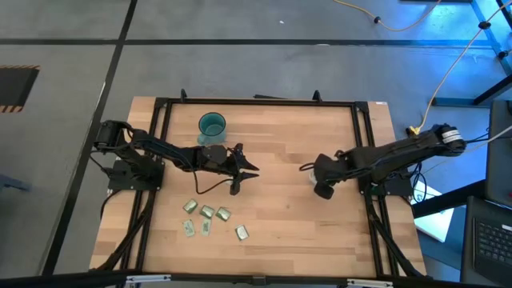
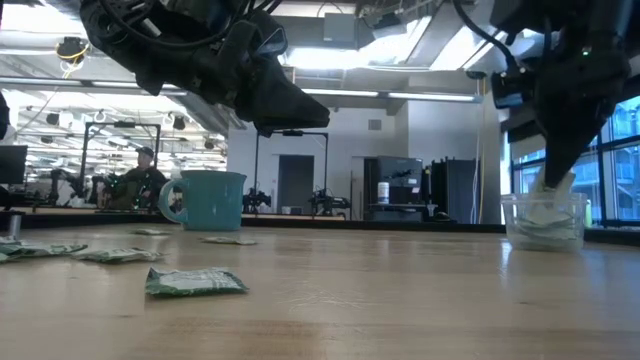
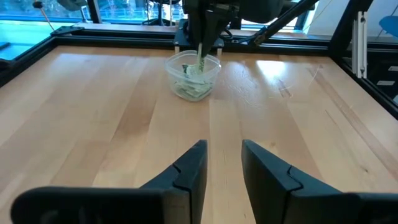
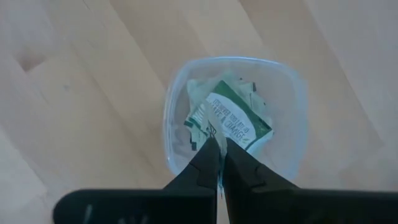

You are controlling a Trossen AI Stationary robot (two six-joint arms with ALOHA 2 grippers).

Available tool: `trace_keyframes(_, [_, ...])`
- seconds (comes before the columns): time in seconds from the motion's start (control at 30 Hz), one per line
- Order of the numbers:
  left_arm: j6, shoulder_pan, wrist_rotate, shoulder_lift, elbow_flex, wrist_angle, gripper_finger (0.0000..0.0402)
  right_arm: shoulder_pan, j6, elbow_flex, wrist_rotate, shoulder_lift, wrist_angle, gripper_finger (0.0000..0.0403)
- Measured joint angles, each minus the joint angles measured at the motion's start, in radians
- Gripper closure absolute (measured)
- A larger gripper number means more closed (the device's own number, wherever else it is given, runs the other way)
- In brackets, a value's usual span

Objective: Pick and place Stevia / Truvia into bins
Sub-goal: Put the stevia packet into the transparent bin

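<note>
My right gripper stands over the clear cup at the table's right and is shut on a green-and-white sachet. Other sachets lie in the cup, which also shows in the left wrist view. My left gripper is open and empty, above the table's middle. The teal cup stands on the table behind it. Several loose sachets lie flat on the wood near the front left; one is close in the low view. My right gripper pinches the sachet's upper edge between its two fingertips, from above, pointing down. The sachet hangs upright below the fingers, its lower end inside the clear cup. Whether it touches the sachets below, I cannot tell.
A black frame runs around the wooden table top. Bare wood lies between the two arms and at the front right. A person sits far off in the room behind the table.
</note>
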State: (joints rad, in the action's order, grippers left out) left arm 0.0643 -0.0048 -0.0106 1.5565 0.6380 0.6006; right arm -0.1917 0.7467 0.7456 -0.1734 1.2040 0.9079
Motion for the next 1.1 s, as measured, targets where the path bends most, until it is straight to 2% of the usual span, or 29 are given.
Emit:
trace_keyframes(0.3, [0.000, 0.000, 0.000, 0.000, 0.000, 0.000, 0.0307, 0.000, -0.051, 0.000, -0.001, 0.014, -0.002, 0.0393])
trace_keyframes(0.5, [0.000, 0.000, 0.000, 0.000, 0.000, 0.000, 0.0309, 0.000, -0.074, 0.000, -0.014, 0.014, 0.003, 0.0352])
trace_keyframes(0.73, [0.000, 0.000, 0.000, 0.000, 0.000, 0.000, 0.0308, 0.000, -0.074, 0.000, -0.132, 0.013, 0.029, 0.0305])
trace_keyframes(0.97, [0.000, 0.000, -0.001, 0.000, 0.000, -0.027, 0.0310, 0.000, -0.074, 0.000, -0.244, 0.013, 0.034, 0.0301])
trace_keyframes(1.1, [0.000, 0.000, -0.001, 0.000, 0.001, -0.155, 0.0311, 0.000, -0.070, 0.000, -0.263, 0.012, 0.037, 0.0301])
